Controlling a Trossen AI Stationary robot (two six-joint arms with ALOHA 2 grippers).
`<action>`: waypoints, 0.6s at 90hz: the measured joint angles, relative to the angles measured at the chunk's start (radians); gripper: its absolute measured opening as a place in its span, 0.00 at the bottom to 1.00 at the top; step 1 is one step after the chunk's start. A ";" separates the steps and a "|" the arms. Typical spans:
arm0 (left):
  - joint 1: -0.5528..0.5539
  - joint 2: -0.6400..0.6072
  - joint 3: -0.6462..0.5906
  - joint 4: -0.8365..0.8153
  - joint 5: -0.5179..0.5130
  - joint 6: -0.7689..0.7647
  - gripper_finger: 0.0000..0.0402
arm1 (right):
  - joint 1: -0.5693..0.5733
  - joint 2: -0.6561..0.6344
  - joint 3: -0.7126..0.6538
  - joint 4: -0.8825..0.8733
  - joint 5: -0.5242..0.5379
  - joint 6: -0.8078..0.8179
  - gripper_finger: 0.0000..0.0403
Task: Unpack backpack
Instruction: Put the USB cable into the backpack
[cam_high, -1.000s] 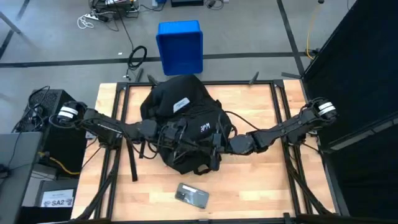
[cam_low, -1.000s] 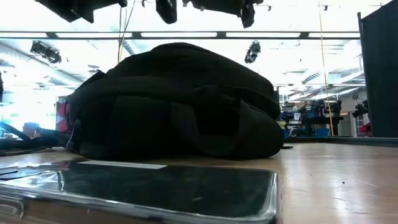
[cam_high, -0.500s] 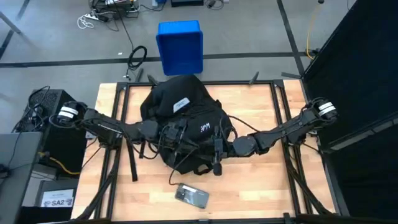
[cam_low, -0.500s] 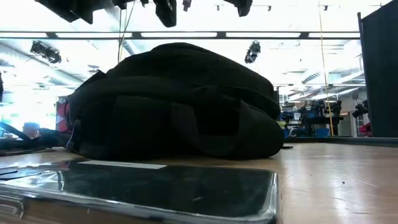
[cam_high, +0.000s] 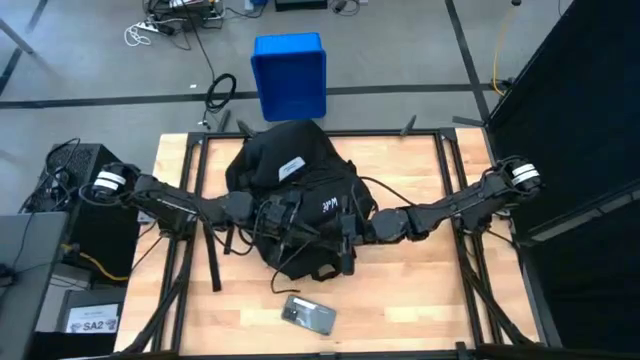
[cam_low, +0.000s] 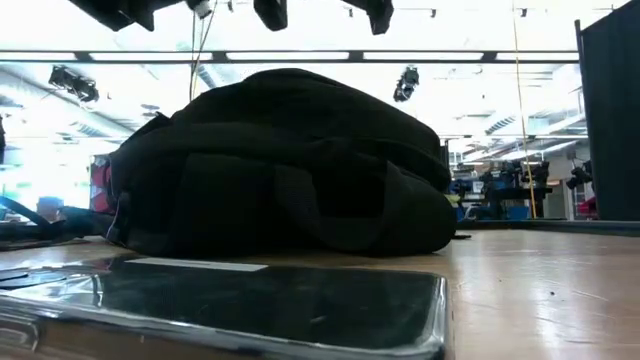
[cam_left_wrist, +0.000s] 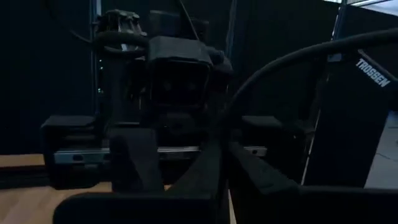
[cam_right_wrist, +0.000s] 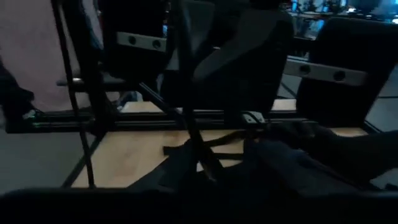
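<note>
Both of my arms reach in low from the table's (cam_high: 430, 290) two sides and meet over the backpack (cam_high: 300, 190), which lies in the middle of the wooden top, its white label facing up toward the far edge. From above, my left arm stretches in from the left edge, elbow low, and my left gripper (cam_high: 283, 222) sits over the near half of the bag among its loose straps; I cannot tell whether its fingers are spread or pressed together. My right arm comes in from the right edge in a long shallow line, and my right gripper (cam_high: 347, 238) hangs at the bag's near right side, pointing left toward my left gripper; whether it pinches anything I cannot tell either. At table height both grippers show only as dark shapes above the bag's rounded bulk, clear of its top. Beyond the far edge stands a blue box (cam_high: 290, 75) on the floor. Near the front edge, apart from the bag, lies a phone (cam_high: 307, 314), flat.
</note>
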 joint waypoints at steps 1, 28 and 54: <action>0.000 0.000 0.000 0.000 0.000 0.000 0.00 | 0.000 0.000 0.000 0.000 -0.004 0.000 0.22; 0.002 0.000 0.001 -0.028 -0.013 -0.006 0.00 | 0.011 0.000 0.000 -0.009 -0.111 -0.021 0.02; 0.002 -0.019 0.001 -0.083 0.002 0.040 0.04 | 0.033 0.001 -0.002 0.051 -0.073 -0.063 0.00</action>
